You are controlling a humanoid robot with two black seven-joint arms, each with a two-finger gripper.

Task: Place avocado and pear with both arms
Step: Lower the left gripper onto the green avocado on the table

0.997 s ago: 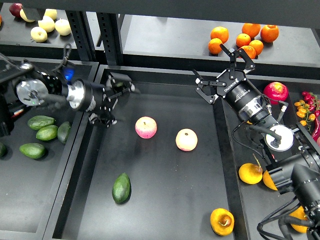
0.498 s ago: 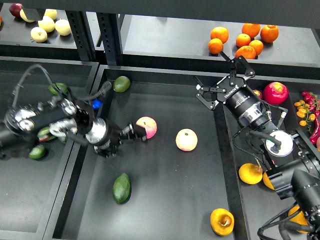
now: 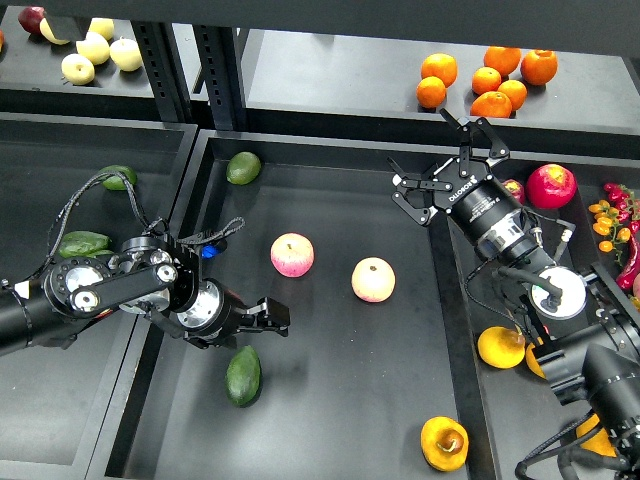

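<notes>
Head view: avocado dark green, teardrop-shaped; pear orange-yellow, dimpled.

A lab test rig styled as a produce stall — black metal trays and shelf posts, oranges sorted far right, pale apples far left.

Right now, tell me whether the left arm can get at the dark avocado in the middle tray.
Probably yes. The left gripper hovers just above and beside the avocado, with bare tray floor between them and the nearest apple off to the far side.
</notes>
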